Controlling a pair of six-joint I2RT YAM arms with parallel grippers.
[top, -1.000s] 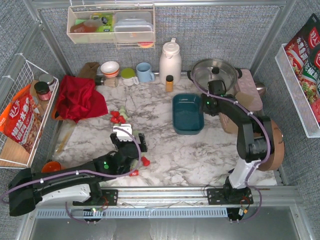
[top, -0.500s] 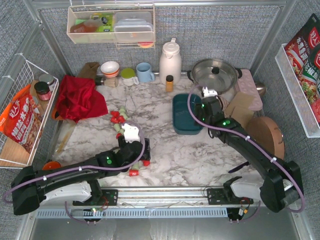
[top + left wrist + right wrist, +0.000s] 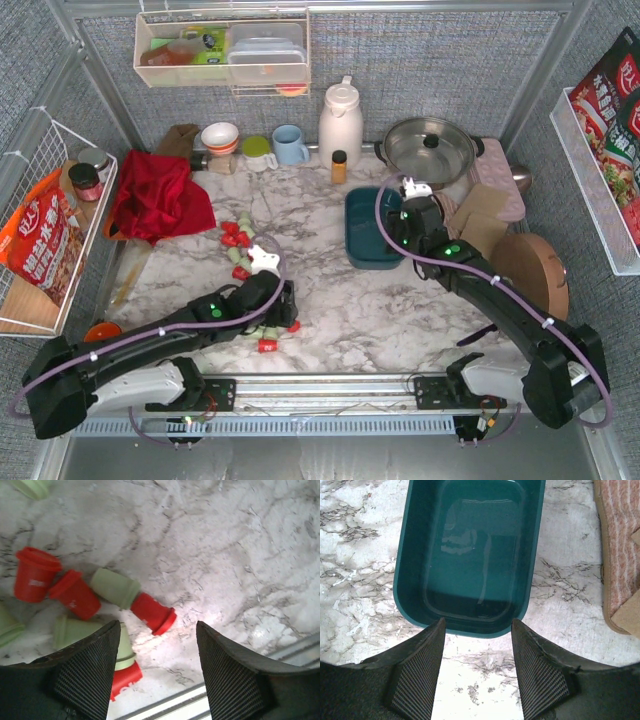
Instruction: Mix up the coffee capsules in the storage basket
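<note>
Right wrist: glossy, round-cornered storage basket (image 3: 470,555)

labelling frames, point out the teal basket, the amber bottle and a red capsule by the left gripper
teal basket (image 3: 470,545) right wrist view, bare floor
amber bottle (image 3: 339,170) top view, body
red capsule (image 3: 154,613) left wrist view, side wall

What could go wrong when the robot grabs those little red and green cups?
1. The red capsule lies on its side, touching a green capsule. The open left fingers might pinch it crookedly, so it could squirt out or knock its neighbours away.
2. The pile sits near the table's front rail, so a rolling capsule might fall off.
3. The open right fingers hover at the empty storage basket's rim; they could bump and shove it.
</note>
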